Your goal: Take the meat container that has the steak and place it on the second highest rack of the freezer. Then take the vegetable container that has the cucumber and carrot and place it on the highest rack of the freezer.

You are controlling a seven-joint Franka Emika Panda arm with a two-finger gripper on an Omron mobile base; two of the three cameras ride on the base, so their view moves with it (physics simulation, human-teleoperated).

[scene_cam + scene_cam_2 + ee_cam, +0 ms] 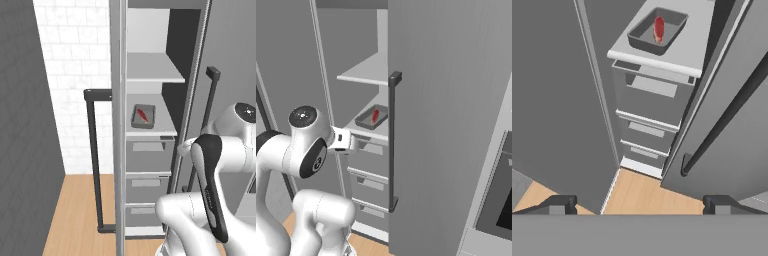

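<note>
The meat container (pixel 657 32), holding the steak (pixel 659 29), is seen resting on the second highest rack (pixel 694 47) of the freezer (pixel 150 150), well ahead of the pincer (pixel 639 204). It is judged rigid and light, best gripped by a rim wall. The pincer is spread wide and holds nothing.

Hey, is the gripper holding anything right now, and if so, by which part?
Nothing is held. The gripper is open and empty, away from the meat container sitting on the freezer shelf.
</note>
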